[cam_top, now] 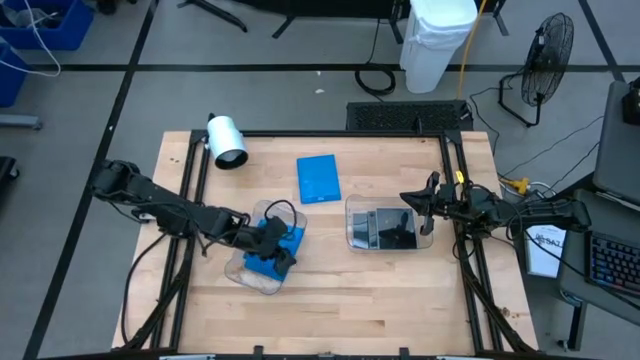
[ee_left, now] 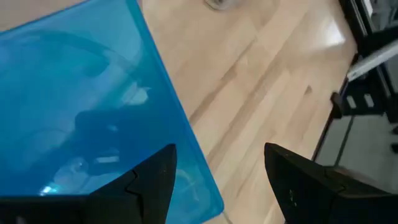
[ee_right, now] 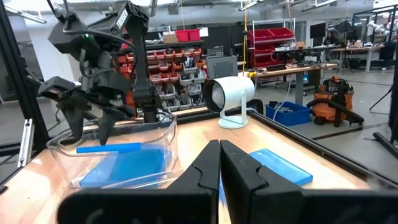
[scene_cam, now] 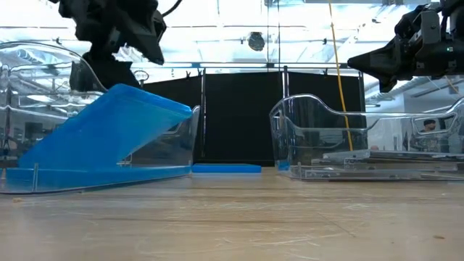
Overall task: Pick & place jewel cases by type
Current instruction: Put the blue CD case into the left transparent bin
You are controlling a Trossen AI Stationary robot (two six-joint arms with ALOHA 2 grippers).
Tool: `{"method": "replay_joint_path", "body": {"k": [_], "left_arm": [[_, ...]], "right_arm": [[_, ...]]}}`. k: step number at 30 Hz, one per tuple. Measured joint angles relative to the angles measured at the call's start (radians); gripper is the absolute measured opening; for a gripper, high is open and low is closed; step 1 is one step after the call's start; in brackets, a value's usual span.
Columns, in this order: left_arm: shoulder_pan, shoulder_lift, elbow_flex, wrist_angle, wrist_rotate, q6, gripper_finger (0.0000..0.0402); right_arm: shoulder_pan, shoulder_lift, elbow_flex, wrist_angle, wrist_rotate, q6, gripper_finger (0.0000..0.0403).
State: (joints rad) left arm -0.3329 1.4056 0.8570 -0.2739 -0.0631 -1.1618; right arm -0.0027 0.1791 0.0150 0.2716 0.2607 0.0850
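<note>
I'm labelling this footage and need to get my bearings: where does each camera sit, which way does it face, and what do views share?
High view: overhead, straight down on the table; both arms show.
Low view: table height, looking across; arms enter from above.
Left wrist view: above a tilted blue case; the left pincer is open.
Right wrist view: looks across the table; the right pincer is shut.
Shared: the tilted blue case in the left tray also shows in the low view.
</note>
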Motion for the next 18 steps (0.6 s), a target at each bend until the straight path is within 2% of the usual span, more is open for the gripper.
{"method": "replay_joint_path", "body": {"k": [3, 6, 9, 14, 18], "left_arm": [[0.016, 0.009, 0.009, -0.044, 0.015, -0.008, 0.0246], [0.031, 0.026, 0.079, -0.185, 0.009, 0.014, 0.0246], [0.035, 0.066, 0.207, -0.396, -0.04, 0.05, 0.0246], [0.025, 0.199, 0.452, -0.637, -0.149, 0.114, 0.0245], [0.024, 0.348, 0.582, -0.754, -0.147, 0.125, 0.0245]], "right_arm": [[0.0, 0.002, 0.0, 0.001, 0.0, 0.0, 0.0004], [0.0, 0.002, 0.0, 0.001, 0.0, 0.0, 0.0004], [0.0, 0.002, 0.0, 0.001, 0.0, 0.0, 0.0004], [0.0, 0.002, 0.0, 0.0, 0.0, 0.0, 0.0004], [0.0, 0.003, 0.0, 0.0, 0.0, 0.0, 0.0004]]}}
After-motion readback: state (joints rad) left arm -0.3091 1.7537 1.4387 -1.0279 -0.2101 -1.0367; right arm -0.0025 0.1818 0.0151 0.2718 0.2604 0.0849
